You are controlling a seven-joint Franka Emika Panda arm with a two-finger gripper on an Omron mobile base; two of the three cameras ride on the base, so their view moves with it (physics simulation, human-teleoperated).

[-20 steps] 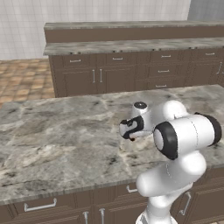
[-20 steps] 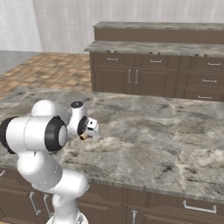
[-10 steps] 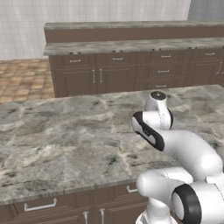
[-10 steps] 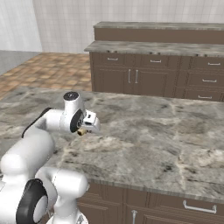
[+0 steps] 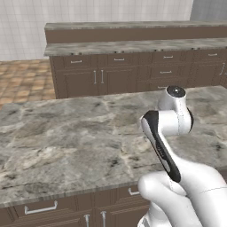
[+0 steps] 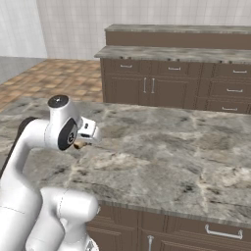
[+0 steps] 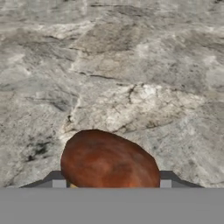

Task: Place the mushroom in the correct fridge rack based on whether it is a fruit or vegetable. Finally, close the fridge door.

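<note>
Pinching the mushroom (image 7: 109,162) at bottom centre of the hand view, the gripper (image 7: 109,183) has both fingers closed on its brown cap above the marble counter (image 7: 131,65); looks light, soft, bruisable, so gentle squeeze across cap.

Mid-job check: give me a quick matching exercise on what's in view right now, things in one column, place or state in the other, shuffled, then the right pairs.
Things:
1. mushroom
2. gripper
3. marble counter
4. brown cabinets

Place or state:
A. along the far wall, behind the island
B. held between the finger tips, brown cap showing
C. grey and veined, right below the hand
D. shut on a small brown thing

Pairs: 1-B, 2-D, 3-C, 4-A
</note>
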